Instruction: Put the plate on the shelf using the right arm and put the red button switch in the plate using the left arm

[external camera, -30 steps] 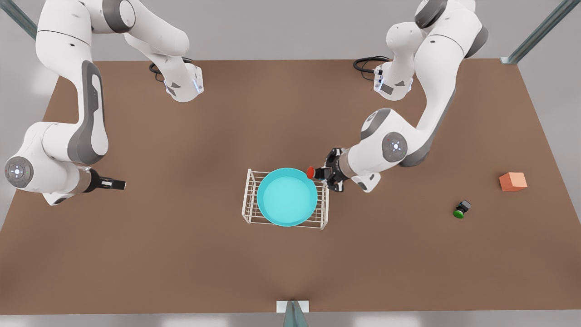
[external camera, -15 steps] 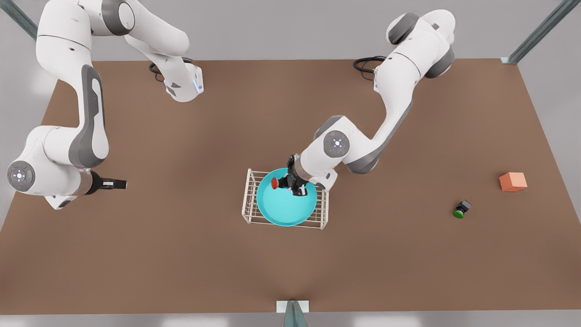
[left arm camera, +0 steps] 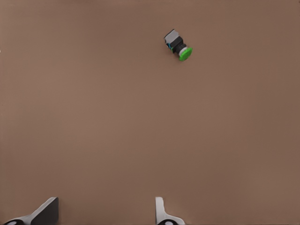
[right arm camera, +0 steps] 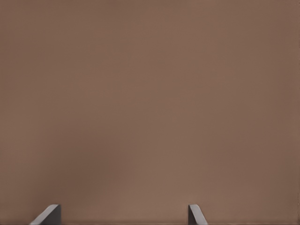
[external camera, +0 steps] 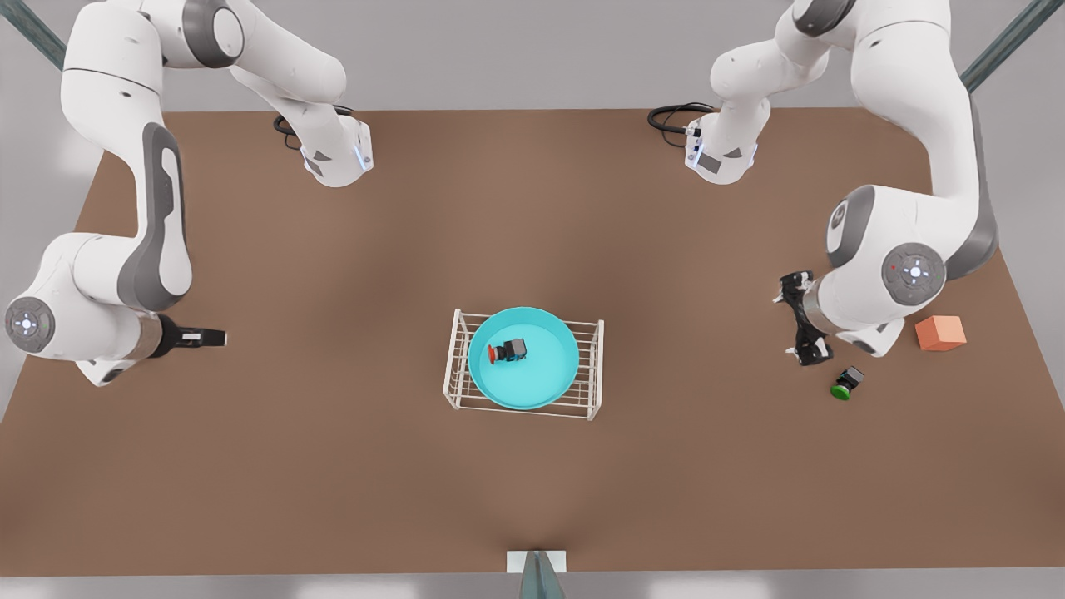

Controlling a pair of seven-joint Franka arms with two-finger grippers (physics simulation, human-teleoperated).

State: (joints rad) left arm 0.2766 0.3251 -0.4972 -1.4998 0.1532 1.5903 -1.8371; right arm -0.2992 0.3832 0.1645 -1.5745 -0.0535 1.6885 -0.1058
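The turquoise plate (external camera: 542, 376) rests on top of the white wire shelf (external camera: 453, 366) at the table's middle. Inside the plate, left of its centre in the front view, the red button switch (external camera: 507, 352) lies on its side, free of any gripper. My left gripper (external camera: 803, 321) hangs open at the front view's right, far from the plate, over bare table; its tips (left arm camera: 103, 213) hold nothing. At the front view's left my right gripper (external camera: 208, 338) waits open and empty, its fingertips (right arm camera: 122, 215) spread over bare table.
A green-capped switch (external camera: 844, 384) (left arm camera: 178, 45) lies on the table just beside my left gripper. An orange cube (external camera: 940, 333) sits near the front view's right table edge. Both arm bases stand at the back.
My left gripper let go of the red button switch in the plate and drew back far to the front view's right. The right arm barely moved.
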